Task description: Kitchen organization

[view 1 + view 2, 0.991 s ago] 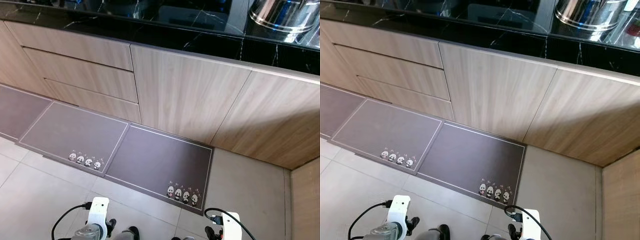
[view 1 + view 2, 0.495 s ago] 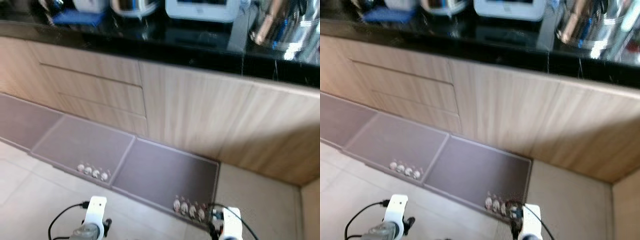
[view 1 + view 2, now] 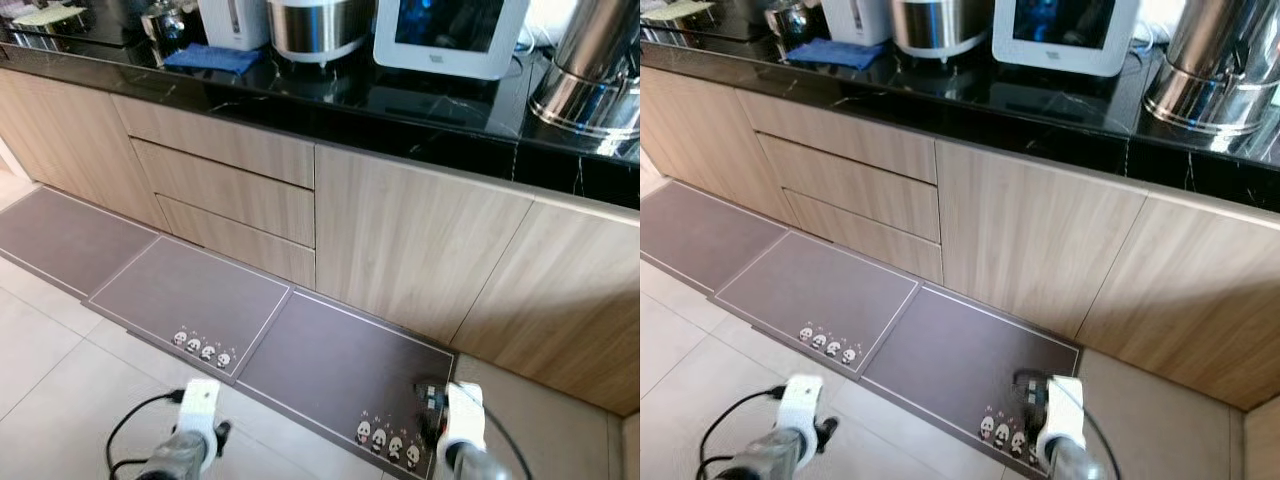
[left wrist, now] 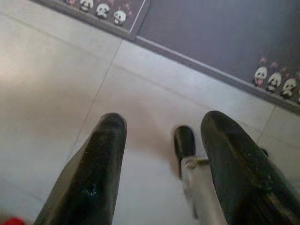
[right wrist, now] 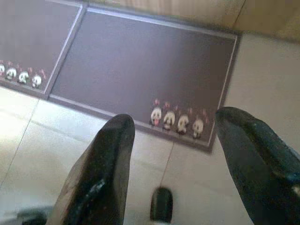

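The robot stands on the tiled floor [image 3: 60, 370] in front of a long kitchen counter [image 3: 400, 100] with a black marble top. Under it are light wooden drawers [image 3: 225, 185] and cupboard doors [image 3: 415, 240]. On the counter I can see a blue cloth [image 3: 210, 58], a round steel cooker [image 3: 318, 25], a white appliance with a dark screen [image 3: 450, 35] and a large steel pot [image 3: 590, 70] on the robot's right. Which of these the organizing task concerns, the pictures do not tell – all of them are up on the counter, well apart from both arms.

Both arms hang low and idle. The left gripper [image 4: 161, 159] points down at the floor tiles, its two black fingers [image 4: 93, 178] spread wide with nothing between them. The right gripper [image 5: 171, 159] is the same: fingers [image 5: 101, 173] wide apart and empty, above the edge of a brown floor mat [image 5: 145, 65] with small panda pictures [image 5: 176, 123].

I judge the work itself has not begun; the robot must first come close to the counter. The risk is at the feet – the mats lie just in front of the cupboards, and a foot could catch on a mat edge or slide the mat, so the robot loses balance. Also, if it raises the arms too near the counter, the open fingers may strike the counter edge or push the steel pot.
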`<state>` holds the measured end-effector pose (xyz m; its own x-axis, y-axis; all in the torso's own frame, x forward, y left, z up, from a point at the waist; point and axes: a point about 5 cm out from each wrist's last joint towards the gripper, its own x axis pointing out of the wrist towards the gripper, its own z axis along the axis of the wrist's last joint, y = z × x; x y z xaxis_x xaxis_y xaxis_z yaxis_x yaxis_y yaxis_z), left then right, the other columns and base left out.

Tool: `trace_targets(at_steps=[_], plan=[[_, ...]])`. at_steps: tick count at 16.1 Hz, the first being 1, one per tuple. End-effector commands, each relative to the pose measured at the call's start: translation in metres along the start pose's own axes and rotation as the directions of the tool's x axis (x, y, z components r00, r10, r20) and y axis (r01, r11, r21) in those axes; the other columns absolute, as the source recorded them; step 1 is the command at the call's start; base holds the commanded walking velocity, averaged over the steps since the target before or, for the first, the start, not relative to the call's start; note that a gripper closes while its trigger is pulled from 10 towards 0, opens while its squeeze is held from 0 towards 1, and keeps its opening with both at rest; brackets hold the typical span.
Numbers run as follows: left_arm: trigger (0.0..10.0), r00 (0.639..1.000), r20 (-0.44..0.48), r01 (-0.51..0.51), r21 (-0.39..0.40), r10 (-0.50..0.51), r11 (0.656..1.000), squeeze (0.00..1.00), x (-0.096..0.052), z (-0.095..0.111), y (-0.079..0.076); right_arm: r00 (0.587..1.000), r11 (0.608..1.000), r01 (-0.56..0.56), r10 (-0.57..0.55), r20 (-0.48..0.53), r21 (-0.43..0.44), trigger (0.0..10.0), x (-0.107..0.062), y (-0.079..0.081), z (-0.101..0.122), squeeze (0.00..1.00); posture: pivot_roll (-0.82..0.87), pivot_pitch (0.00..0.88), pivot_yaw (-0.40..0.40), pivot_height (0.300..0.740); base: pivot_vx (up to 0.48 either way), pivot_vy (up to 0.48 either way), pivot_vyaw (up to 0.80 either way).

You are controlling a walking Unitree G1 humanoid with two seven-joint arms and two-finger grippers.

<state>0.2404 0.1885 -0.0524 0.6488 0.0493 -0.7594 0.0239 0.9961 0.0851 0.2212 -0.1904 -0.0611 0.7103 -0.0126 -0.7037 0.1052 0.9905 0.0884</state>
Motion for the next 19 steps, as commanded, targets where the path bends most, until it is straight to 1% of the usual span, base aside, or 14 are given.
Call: trace_targets(at_steps=[1,3,6,7,9,11,13,14,15,16,17,18,19], plan=[[10.0,1.000,-0.016,0.003,-0.010,-0.003,1.000,0.00,0.000,-0.003,0.000,1.000,1.000,0.015,-0.014,-0.021,0.014,10.0,-0.002,-0.002,-0.007,0.00,0.08,0.000,-0.010,0.740,0.000,0.000,0.00],[10.0,1.000,-0.015,0.009,-0.017,-0.010,1.000,0.00,0.000,-0.004,-0.003,0.999,0.999,0.032,-0.032,-0.025,0.029,10.0,-0.003,-0.007,-0.010,0.00,0.08,0.000,-0.016,0.740,0.000,0.000,0.00],[10.0,1.000,-0.023,0.016,-0.015,-0.016,1.000,0.00,0.000,-0.006,-0.005,0.997,0.997,0.064,-0.061,-0.051,0.047,10.0,-0.008,-0.014,-0.022,0.00,0.07,0.000,-0.018,0.740,0.000,0.000,0.00],[10.0,0.999,-0.044,0.006,-0.031,-0.007,0.999,0.00,-0.001,-0.012,-0.005,0.992,0.995,0.092,-0.088,-0.086,0.045,10.0,-0.013,-0.020,-0.035,0.00,0.09,0.000,-0.025,0.740,0.000,0.000,-0.77],[10.0,0.998,-0.059,-0.011,-0.062,0.007,0.998,0.00,-0.002,-0.019,-0.004,0.989,0.993,0.108,-0.102,-0.108,0.052,10.0,-0.017,-0.024,-0.044,0.00,0.09,0.000,-0.023,0.740,0.000,0.000,-0.76],[10.0,0.998,-0.069,-0.009,-0.066,0.004,0.998,0.00,-0.003,-0.024,-0.003,0.986,0.992,0.118,-0.111,-0.124,0.053,10.0,-0.019,-0.027,-0.050,0.00,0.08,0.000,-0.016,0.740,0.000,0.000,-0.76],[10.0,0.997,-0.081,-0.002,-0.058,-0.003,0.998,0.00,-0.004,-0.031,-0.002,0.985,0.992,0.119,-0.112,-0.128,0.047,10.0,-0.021,-0.027,-0.053,0.00,0.06,0.000,0.000,0.740,0.000,0.000,-0.76],[10.0,0.996,-0.085,0.003,-0.037,-0.007,0.999,0.00,-0.005,-0.035,-0.002,0.983,0.993,0.119,-0.116,-0.140,0.013,10.0,-0.023,-0.028,-0.058,0.00,0.06,0.000,0.001,0.740,0.000,0.000,-0.76],[10.0,0.996,-0.085,0.005,-0.031,-0.008,0.999,0.00,-0.005,-0.035,-0.001,0.983,0.993,0.119,-0.117,-0.143,0.006,10.0,-0.023,-0.028,-0.059,0.00,0.06,0.000,0.001,0.740,0.000,0.000,-0.76],[10.0,0.996,-0.081,0.024,0.021,-0.023,0.999,0.00,-0.006,-0.036,-0.001,0.981,0.994,0.109,-0.110,-0.158,-0.018,10.0,-0.027,-0.032,-0.066,0.00,0.06,0.000,0.005,0.740,0.000,0.000,-0.76],[10.0,0.995,-0.092,0.037,0.049,-0.033,0.998,0.00,-0.006,-0.038,-0.002,0.976,0.993,0.112,-0.116,-0.183,-0.033,10.0,-0.032,-0.036,-0.076,0.00,0.06,0.000,0.007,0.740,0.000,0.000,-0.76],[10.0,0.994,-0.107,0.036,0.053,-0.030,0.998,0.00,-0.006,-0.040,-0.001,0.969,0.991,0.131,-0.134,-0.206,-0.027,10.0,-0.038,-0.040,-0.085,0.00,0.06,0.000,0.010,0.740,0.000,0.000,-0.76],[10.0,0.991,-0.131,0.011,0.024,-0.008,1.000,0.00,-0.007,-0.045,0.001,0.960,0.987,0.158,-0.157,-0.232,-0.013,10.0,-0.045,-0.044,-0.097,0.00,0.05,0.000,0.014,0.740,0.000,0.000,-0.76]])
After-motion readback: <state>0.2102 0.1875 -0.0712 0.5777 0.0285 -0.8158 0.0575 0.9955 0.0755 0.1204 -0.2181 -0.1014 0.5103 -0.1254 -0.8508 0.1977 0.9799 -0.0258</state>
